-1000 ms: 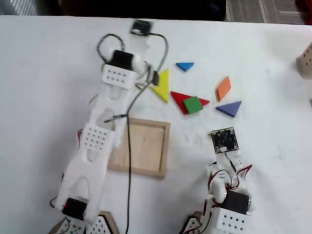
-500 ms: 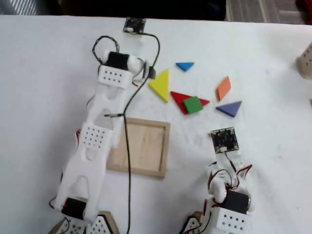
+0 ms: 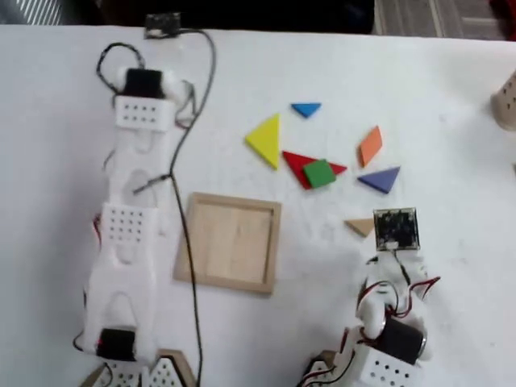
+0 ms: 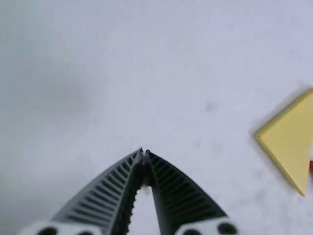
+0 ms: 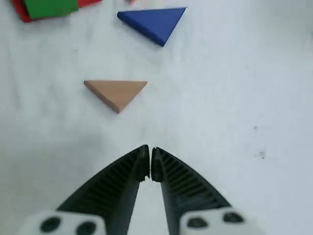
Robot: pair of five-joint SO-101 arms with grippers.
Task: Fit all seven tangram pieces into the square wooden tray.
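- The wooden tray (image 3: 230,242) holds none of the seven pieces, so the whole fitting job remains
- All seven lie on the table (image 3: 419,72) beyond it (green square (image 3: 319,172) overlapping the red triangle (image 3: 294,160))
- Left gripper (image 4: 145,169) is closed on nothing, over bare table
- Right gripper (image 5: 150,164) is closed and empty, near the tan triangle (image 5: 116,92)

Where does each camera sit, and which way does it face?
High view: fixed above the table, facing down on the tray, left arm and right arm.
Left wrist view: on the left arm, facing the table past the left end effector, shut, and the yellow triangle.
Right wrist view: on the right arm, facing the table past the right end effector, shut, and the tan triangle.
Shared: the high view shows both triangles too.
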